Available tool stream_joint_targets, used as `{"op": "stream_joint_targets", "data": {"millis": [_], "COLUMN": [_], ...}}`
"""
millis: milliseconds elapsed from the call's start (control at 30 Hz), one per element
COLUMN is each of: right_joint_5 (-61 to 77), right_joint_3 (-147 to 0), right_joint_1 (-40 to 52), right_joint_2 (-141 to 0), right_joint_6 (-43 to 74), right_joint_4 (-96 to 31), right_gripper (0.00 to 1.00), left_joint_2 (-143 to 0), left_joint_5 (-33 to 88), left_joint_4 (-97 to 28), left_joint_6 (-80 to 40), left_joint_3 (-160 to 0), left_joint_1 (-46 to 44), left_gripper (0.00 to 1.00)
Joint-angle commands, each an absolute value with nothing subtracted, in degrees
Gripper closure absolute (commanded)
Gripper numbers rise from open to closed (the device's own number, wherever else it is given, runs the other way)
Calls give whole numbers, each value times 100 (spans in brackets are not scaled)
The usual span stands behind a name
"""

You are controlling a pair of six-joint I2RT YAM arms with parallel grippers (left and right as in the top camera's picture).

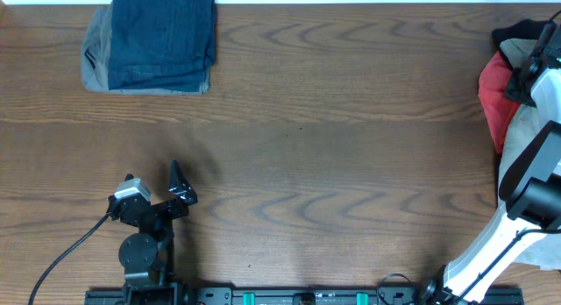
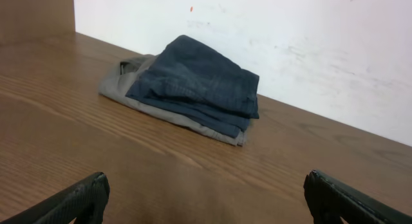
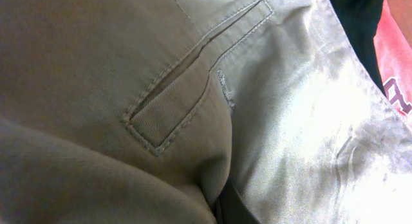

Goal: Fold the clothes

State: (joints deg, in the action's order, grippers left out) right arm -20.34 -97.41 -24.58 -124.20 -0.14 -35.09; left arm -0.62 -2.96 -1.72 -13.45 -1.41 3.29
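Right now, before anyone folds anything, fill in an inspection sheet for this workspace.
Surface: brown wood-grain table, no spills seen.
Job's things: light khaki cotton trousers, rumpled, in the heap at the right edge.
Clutter: folded dark blue denim jeans on a grey garment, far left; coral-red garment and black garment in the heap.
Grippers: left gripper open, holding nothing; right gripper over the heap, jaws hidden.
Cables: black cable by the left arm's base.
Surroundings: white wall behind the table.
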Motion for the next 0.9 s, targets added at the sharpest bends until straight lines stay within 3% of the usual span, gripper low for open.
{"op": "stream_joint_targets", "data": {"millis": [0, 500, 600, 700, 867], "right_joint_5": [-2117, -2250, -2250, -2248, -2248], "right_joint_3": [-9741, -9741, -9741, -9741, -9741], "right_joint_1": [-2464, -2484, -2495, -2495, -2495], "right_joint_2": [-12140, -12042, -11896, -11782, -11666], "right_joint_6": [174, 172, 172, 169, 172], "right_joint_4": [-3500, -3426, -3420, -3387, -3470], "right_gripper": [97, 87, 89, 99, 99], "left_joint_2": [-34, -34, -34, -34, -34], "left_joint_5": [-349, -346, -349, -349, -349], "left_joint_4": [-377, -377, -377, -377, -377], "left_joint_6": [-1269, -1269, -1269, -1269, -1269], "left_joint_3": [-23, -23, -23, -23, -23], "left_joint_1": [357, 357, 357, 357, 357], "left_gripper": [2, 2, 2, 2, 2]}}
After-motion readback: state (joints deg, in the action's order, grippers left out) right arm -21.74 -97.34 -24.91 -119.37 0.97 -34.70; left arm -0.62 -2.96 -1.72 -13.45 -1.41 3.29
